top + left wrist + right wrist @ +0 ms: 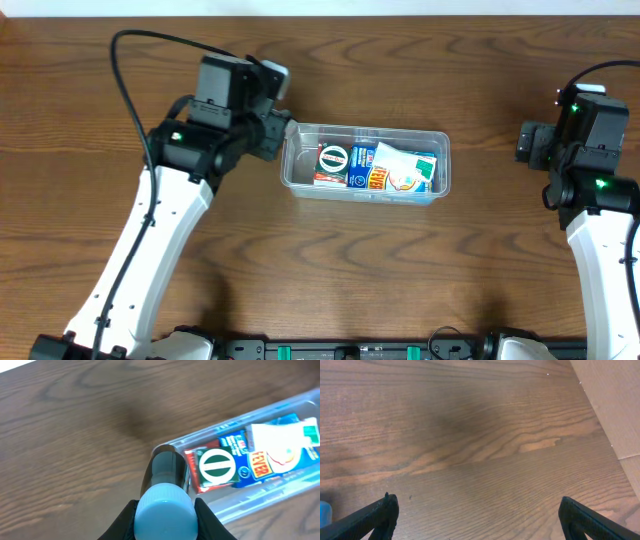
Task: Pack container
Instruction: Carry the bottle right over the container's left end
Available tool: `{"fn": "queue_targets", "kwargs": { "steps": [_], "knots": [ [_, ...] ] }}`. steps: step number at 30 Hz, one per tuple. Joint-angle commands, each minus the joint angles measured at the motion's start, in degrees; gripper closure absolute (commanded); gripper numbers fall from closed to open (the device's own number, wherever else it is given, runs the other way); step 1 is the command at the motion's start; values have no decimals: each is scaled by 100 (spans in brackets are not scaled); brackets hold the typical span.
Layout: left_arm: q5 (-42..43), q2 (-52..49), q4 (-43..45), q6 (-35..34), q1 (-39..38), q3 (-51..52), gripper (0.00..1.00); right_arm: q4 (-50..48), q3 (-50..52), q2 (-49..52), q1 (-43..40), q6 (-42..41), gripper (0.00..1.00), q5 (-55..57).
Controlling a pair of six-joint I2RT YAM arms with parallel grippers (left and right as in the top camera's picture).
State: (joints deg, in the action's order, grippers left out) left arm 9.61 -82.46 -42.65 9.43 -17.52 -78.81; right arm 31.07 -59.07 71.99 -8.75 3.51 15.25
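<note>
The brown wood-grain table [400, 270] gives the clear, shallow rectangular plastic container [370, 129] nothing to brace against. It lies at the table's middle, long side across, with no gripper steadying it. A push at its left end would probably slide or turn it.

That push is the main risk. The left gripper [165, 510] is clamped on a small dark-bodied bottle with a pale blue cap [164, 472], a finger on each side of the cap. The bottle's far end sits right at the container's left corner; I cannot tell whether it touches the rim or hangs just above it. If it goes in low, it may catch the rim and shove the tub. If it is let go too soon, it may roll out onto the wood.

Space is the lesser worry; only a narrow strip at the left end looks free, so the bottle may end up on top of the boxes.

The right gripper [477, 505] has its jaws wide apart and empty over bare table, well right of the tub; it is too far off to help.

Inside lie three things:
- a white packet with green print [405, 168] at the right, partly overlapping the next;
- a blue box with yellow and red lettering [368, 170] in the middle;
- a red box bearing a green-and-white disc [331, 160], nearest the bottle.
</note>
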Motion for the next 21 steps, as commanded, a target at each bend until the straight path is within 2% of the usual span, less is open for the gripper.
{"fn": "queue_targets", "kwargs": {
  "steps": [1, 4, 12, 21],
  "knots": [
    [37, -17, 28, 149, -181, -131, 92, 7, -17, -35, -33, -70, 1, 63],
    [39, -31, 26, 37, -302, -129, 92, 7, -17, -35, -35, -70, 1, 63],
    [39, -570, -142, -1010, -542, -61, 92, 7, -17, -35, -33, -70, 1, 63],
    [22, -1484, -105, -1108, -667, -55, 94, 7, -17, -35, -35, -70, 1, 63]
  ]
}}
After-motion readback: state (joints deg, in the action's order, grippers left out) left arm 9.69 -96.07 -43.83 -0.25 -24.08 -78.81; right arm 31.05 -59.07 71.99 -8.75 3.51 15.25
